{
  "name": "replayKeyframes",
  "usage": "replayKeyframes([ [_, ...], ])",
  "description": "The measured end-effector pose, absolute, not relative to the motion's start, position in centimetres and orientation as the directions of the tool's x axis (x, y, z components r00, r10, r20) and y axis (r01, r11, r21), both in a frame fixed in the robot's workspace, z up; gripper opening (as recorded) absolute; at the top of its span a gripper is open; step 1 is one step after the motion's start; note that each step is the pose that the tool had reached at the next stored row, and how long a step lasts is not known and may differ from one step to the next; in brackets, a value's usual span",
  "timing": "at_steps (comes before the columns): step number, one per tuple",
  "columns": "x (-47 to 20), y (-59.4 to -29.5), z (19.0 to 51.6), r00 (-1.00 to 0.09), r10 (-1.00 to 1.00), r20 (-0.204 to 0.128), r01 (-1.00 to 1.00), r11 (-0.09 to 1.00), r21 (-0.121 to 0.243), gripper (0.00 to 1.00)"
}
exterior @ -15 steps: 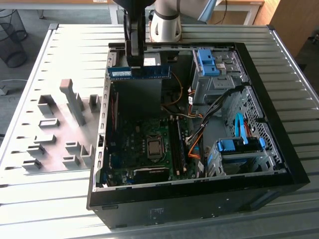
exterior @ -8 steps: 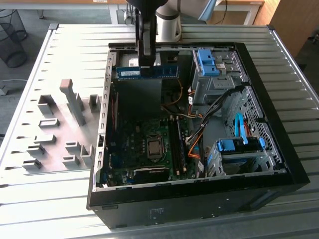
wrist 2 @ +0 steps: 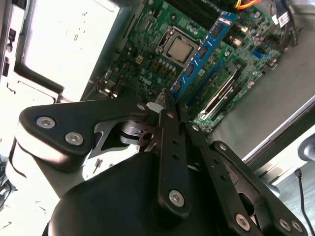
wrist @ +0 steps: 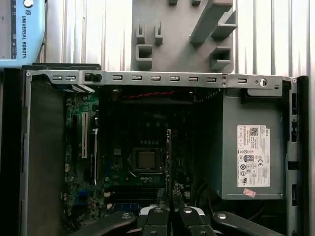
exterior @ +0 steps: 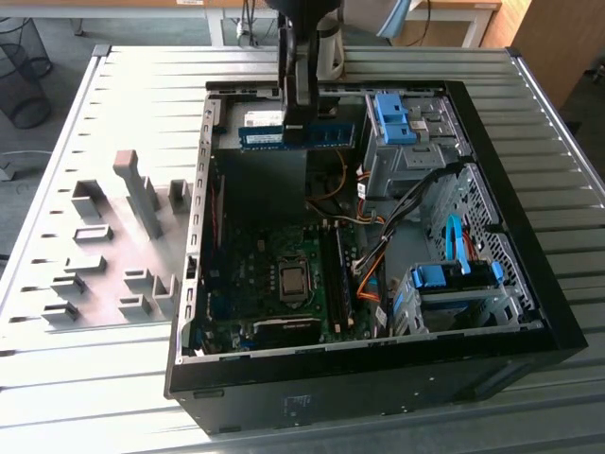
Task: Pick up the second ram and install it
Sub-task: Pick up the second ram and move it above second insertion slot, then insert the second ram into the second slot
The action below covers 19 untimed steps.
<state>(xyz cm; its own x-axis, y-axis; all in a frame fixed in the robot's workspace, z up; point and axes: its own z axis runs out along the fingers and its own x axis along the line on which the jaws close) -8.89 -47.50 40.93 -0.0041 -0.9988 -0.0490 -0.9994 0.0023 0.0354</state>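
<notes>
The ram (exterior: 331, 134) is a slightly glossy blue-green circuit board with a white paper sticker (exterior: 261, 120) and matt black chips (wrist 2: 202, 50). The gripper (wrist 2: 167, 98) has matt black links fixed with bright metal screws. The case (exterior: 378, 383) is matt black outside and bare grey sheet metal inside. The table (exterior: 142, 85) is ribbed, dull-shining metal. The holders (exterior: 142, 194) are matt grey plastic and the latches (exterior: 392, 113) smooth blue plastic.
</notes>
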Motion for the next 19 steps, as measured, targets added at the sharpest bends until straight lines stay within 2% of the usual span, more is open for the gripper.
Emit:
replayKeyframes([
  [19,-6.6,-47.5,40.9,-0.011,-0.999,-0.049,-0.999,0.009,0.035,0.14],
])
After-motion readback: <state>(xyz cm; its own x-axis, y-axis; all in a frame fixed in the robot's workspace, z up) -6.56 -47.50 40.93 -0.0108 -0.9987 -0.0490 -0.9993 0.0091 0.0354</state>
